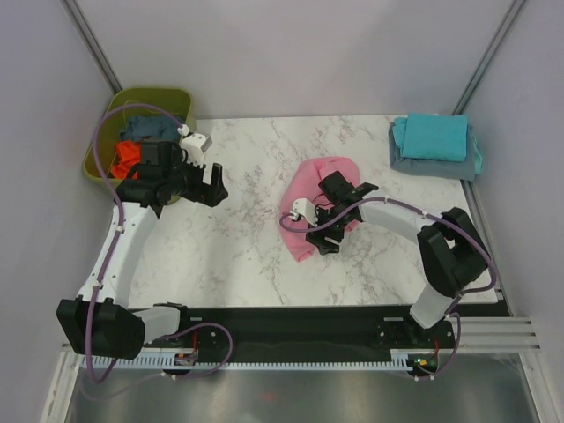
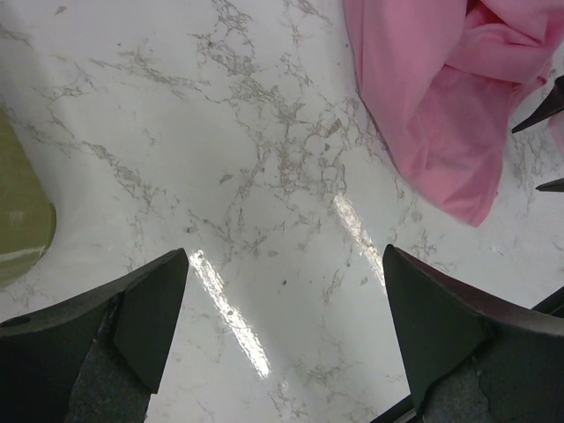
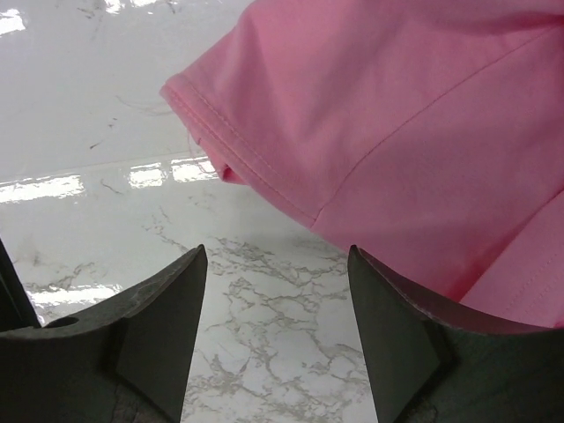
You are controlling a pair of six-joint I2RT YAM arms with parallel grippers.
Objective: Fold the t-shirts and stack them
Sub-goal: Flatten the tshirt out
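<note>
At far left an olive-green plastic tub (image 1: pixel 99 163) holds crumpled orange cloth (image 1: pixel 128 157) and slate-blue cloth (image 1: pixel 145 129). Beside it the left claw (image 2: pixel 286 264) hangs over the glossy, grey-veined marble tabletop (image 2: pixel 264 159), spread wide and empty. Mid-tabletop lies the pink t-shirt (image 3: pixel 423 132), a soft, rumpled knit with a stitched sleeve hem. The right claw (image 3: pixel 278 264) hovers at its near edge, parted with nothing between its tips, the hem just beyond them. In the far right corner a folded turquoise t-shirt (image 1: pixel 432 137) sits on a folded slate-blue t-shirt (image 1: pixel 414 165).
</note>
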